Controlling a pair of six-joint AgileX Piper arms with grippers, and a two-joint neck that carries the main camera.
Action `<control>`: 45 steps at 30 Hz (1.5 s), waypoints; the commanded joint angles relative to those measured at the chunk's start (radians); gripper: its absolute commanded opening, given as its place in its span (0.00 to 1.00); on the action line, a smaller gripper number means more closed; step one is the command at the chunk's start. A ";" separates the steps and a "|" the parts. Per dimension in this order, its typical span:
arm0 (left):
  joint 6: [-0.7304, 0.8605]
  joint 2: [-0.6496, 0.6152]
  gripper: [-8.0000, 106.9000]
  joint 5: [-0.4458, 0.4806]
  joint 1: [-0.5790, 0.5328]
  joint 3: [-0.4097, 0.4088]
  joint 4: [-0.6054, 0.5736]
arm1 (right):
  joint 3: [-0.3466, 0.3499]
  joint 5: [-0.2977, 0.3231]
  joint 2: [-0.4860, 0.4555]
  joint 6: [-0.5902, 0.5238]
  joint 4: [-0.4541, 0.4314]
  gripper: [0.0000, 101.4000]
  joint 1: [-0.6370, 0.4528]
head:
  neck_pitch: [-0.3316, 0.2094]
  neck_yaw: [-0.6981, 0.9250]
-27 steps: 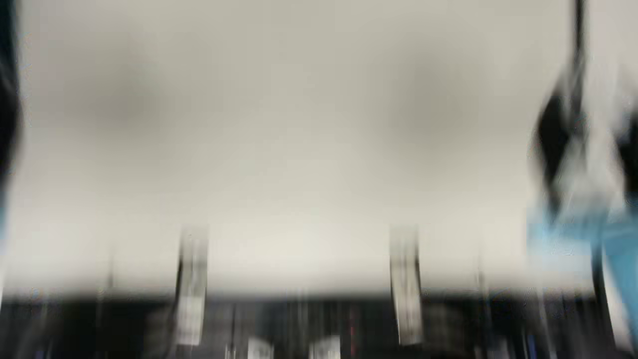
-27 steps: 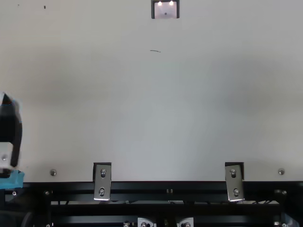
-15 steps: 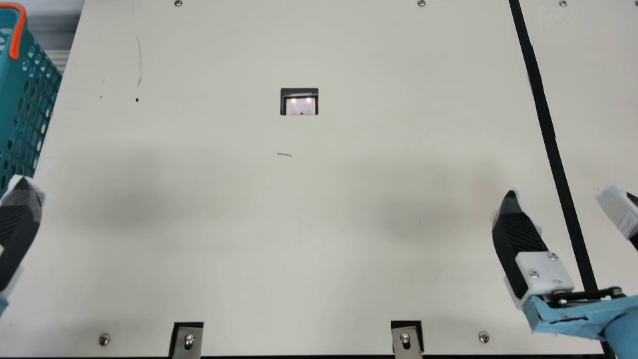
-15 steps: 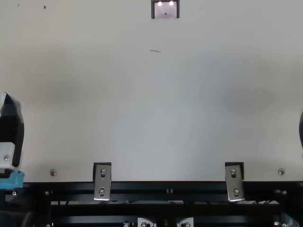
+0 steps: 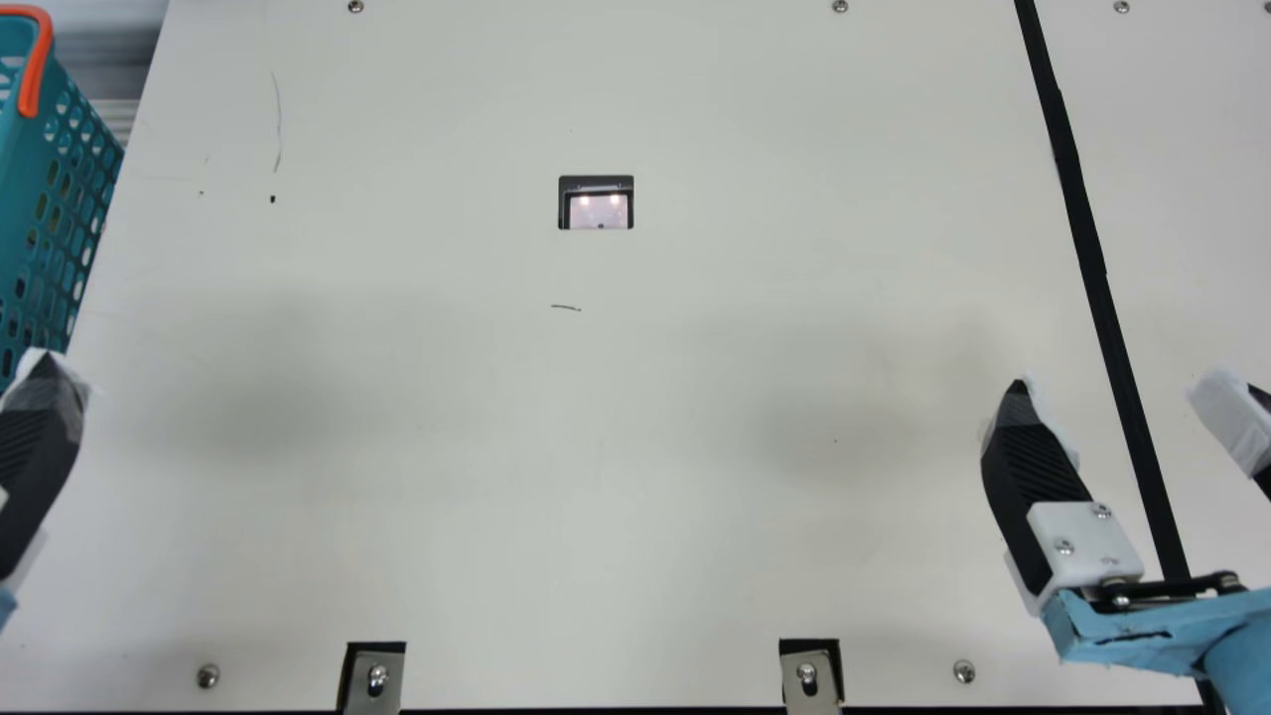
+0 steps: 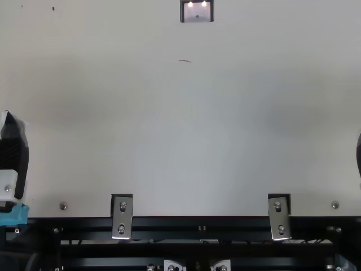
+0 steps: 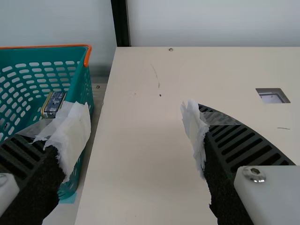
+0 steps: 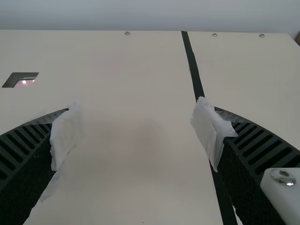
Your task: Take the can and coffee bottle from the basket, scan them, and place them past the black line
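Can, in basket: likely stiff, slick, fairly light; best taken by opposite sides. Left gripper, right gripper: both spread, empty.

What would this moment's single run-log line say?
left pincer: open, empty | right pincer: open, empty, straddling black line in main view | can: in basket | scanner window: lit

The bench is smooth and matt, with polished metal brackets at its near edge and, towards its right edge, a dull black line like tape. Beyond its left edge, the basket is smooth, perforated plastic; inside, the can has a metallic-looking rim. Crumpled, papery white wrapping covers rough black pads.
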 commanded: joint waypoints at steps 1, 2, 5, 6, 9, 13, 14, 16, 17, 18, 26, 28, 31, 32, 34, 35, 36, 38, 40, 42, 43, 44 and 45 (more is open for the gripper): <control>0.000 0.000 0.85 0.000 0.000 0.000 0.000 | 0.000 0.000 0.000 0.000 0.000 1.00 0.000 | -0.004 -0.007; 0.000 0.000 0.85 0.000 0.000 0.000 0.000 | 0.000 0.000 0.000 0.000 0.000 1.00 0.000 | -0.004 -0.007; 0.000 0.000 0.85 0.000 0.000 0.000 0.000 | 0.000 0.000 0.000 0.000 0.000 1.00 0.000 | -0.004 -0.007; 0.000 0.000 0.85 0.000 0.000 0.000 0.000 | 0.000 0.000 0.000 0.000 0.000 1.00 0.000 | -0.004 -0.007; 0.000 0.000 0.85 0.000 0.000 0.000 0.000 | 0.000 0.000 0.000 0.000 0.000 1.00 0.000 | -0.004 -0.007; 0.000 0.000 0.85 0.000 0.000 0.000 0.000 | 0.000 0.000 0.000 0.000 0.000 1.00 0.000 | -0.004 -0.007; 0.000 0.000 0.85 0.000 0.000 0.000 0.000 | 0.000 0.000 0.000 0.000 0.000 1.00 0.000 | -0.004 -0.007; 0.000 0.000 0.85 0.000 0.000 0.000 0.000 | 0.000 0.000 0.000 0.000 0.000 1.00 0.000 | -0.004 -0.007; 0.000 0.000 0.85 0.000 0.000 0.000 0.000 | 0.000 0.000 0.000 0.000 0.000 1.00 0.000 | -0.004 -0.007; 0.000 0.000 0.85 0.000 0.000 0.000 0.000 | 0.000 0.000 0.000 0.000 0.000 1.00 0.000 | -0.004 -0.007; 0.000 0.000 0.85 0.000 0.000 0.000 0.000 | -0.004 -0.003 0.002 0.004 -0.010 1.00 -0.005 | -0.004 -0.007; 0.000 0.000 0.85 0.000 0.000 0.000 0.000 | -0.022 -0.003 0.010 0.011 -0.015 1.00 -0.007 | -0.004 -0.007; 0.000 0.000 0.85 0.000 0.000 0.000 0.000 | -0.078 0.008 0.029 0.031 -0.027 1.00 -0.001 | -0.004 -0.007; 0.000 0.000 0.85 0.000 0.000 0.000 0.000 | -0.103 0.015 0.038 0.037 -0.031 1.00 0.003 | -0.004 -0.007; 0.000 0.000 0.85 0.000 0.000 0.000 0.000 | -0.162 0.039 0.057 0.052 -0.042 1.00 0.014 | -0.004 -0.007; 0.000 0.000 0.85 0.000 0.000 0.000 0.000 | -0.193 0.055 0.066 0.059 -0.047 1.00 0.020 | -0.004 -0.007; 0.000 0.000 0.85 0.000 0.000 0.000 0.000 | -0.227 0.073 0.075 0.068 -0.053 1.00 0.029 | -0.004 -0.007; 0.000 0.000 0.85 0.000 0.000 0.000 0.000 | -0.290 0.115 0.091 0.083 -0.062 1.00 0.047 | -0.004 -0.007; 0.000 0.000 0.85 0.000 0.000 0.000 0.000 | -0.351 0.165 0.107 0.099 -0.072 1.00 0.069 | -0.004 -0.007; 0.000 0.000 0.85 0.000 0.000 0.000 0.000 | -0.406 0.219 0.123 0.114 -0.073 1.00 0.096 | -0.004 -0.007; 0.000 0.000 0.85 0.000 0.000 0.000 0.000 | -0.431 0.248 0.128 0.124 -0.069 1.00 0.112 | -0.004 -0.007; 0.000 0.000 0.85 0.000 0.000 0.000 0.000 | -0.455 0.275 0.133 0.131 -0.063 1.00 0.128 | -0.004 -0.007; 0.000 0.000 0.85 0.000 0.000 0.000 0.000 | -0.478 0.302 0.138 0.141 -0.057 1.00 0.145 | -0.004 -0.007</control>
